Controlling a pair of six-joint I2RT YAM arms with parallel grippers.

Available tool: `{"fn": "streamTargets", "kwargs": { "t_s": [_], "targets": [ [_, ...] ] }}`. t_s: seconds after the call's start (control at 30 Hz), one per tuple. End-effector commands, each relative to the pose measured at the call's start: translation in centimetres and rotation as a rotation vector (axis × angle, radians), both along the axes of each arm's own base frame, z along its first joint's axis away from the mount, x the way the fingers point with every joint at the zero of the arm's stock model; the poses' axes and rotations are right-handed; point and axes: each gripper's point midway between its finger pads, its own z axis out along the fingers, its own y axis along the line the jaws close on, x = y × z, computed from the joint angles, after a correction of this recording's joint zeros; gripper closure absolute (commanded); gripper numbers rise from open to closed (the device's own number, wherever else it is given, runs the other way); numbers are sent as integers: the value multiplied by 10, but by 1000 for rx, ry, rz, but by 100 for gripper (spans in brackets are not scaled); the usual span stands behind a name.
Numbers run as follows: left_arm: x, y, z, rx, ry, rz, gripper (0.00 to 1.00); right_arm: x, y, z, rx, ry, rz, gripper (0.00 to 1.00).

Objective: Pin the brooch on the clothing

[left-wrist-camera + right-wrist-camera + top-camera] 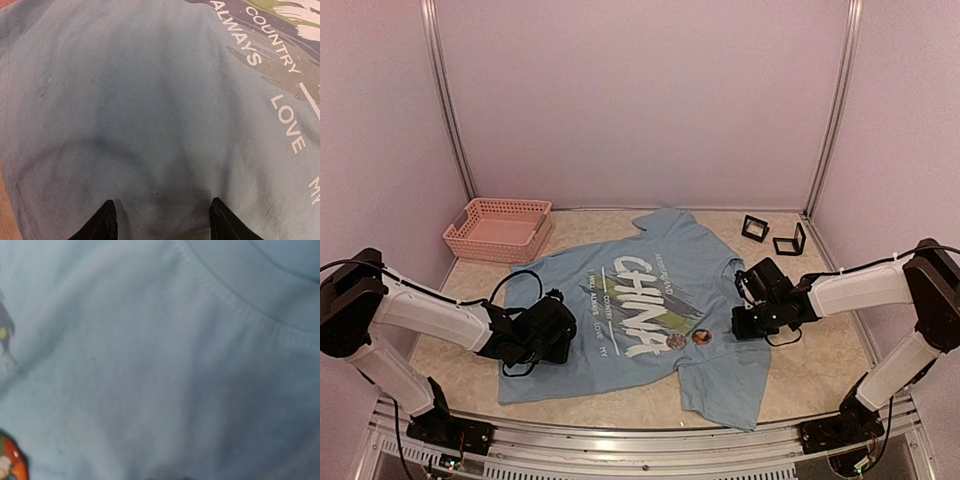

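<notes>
- Well beyond the left gripper [563, 333], toward the far left corner of the beige, marbled table [815, 372], sits a pink basket [498, 228]: shallow, rectangular, with plastic walls of fine lattice and its pink floor in view.
- Beyond the right gripper [745, 322], close to the back wall, stand a small black square frame [755, 227] and a second black frame [790, 240], both thin-edged, just beside each other.
- Between the two grippers lies the clothing [720, 380], a light blue short-sleeved T-shirt spread face-up on the table, with white "CHINA" lettering over green and dark brush strokes.
- Just to the left of the right gripper, a round brooch [701, 337] with an orange rim rests on the shirt front. A paler round brooch [676, 341] sits right beside it, farther from that gripper.
- The left gripper is released: its two black, pointed fingertips [107, 222] stand well apart over the soft, gently rumpled knit, with small white words printed ahead and to the right of them.
- The right gripper hangs low over the shirt near its collar. Its wrist view shows only close, blurred blue cloth crossed by a stitched, ribbed seam, and the orange rim of the brooch at the lower left corner. Its jaws are nearly closed.
</notes>
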Motion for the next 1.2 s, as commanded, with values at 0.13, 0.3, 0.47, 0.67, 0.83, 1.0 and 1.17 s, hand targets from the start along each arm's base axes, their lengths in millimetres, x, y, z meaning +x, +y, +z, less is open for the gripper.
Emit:
{"fn": "streamTargets", "kwargs": {
  "t_s": [0.13, 0.3, 0.47, 0.67, 0.83, 1.0, 1.17],
  "targets": [
    [-28, 24, -20, 20, 66, 70, 41, -73, -48, -35, -189, 225, -105, 87],
    [-12, 20, 8, 8, -52, 65, 37, -40, -24, 7, -141, 94, -15, 78],
    [32, 10, 98, -86, -402, 87, 15, 42, -40, 91, -135, -259, -120, 35],
    [83, 84, 168, -203, -659, 316, 1, 111, -110, 190, -43, -654, -300, 1],
    [77, 161, 192, -115, -847, 512, 1, 118, -195, 207, -160, -788, -589, 1],
    [72, 205, 182, -69, -867, 610, 1, 116, -218, 190, -218, -826, -657, 0],
    [67, 212, 187, -38, -919, 591, 1, 110, -218, 174, -195, -854, -649, 0]
  ]
}}
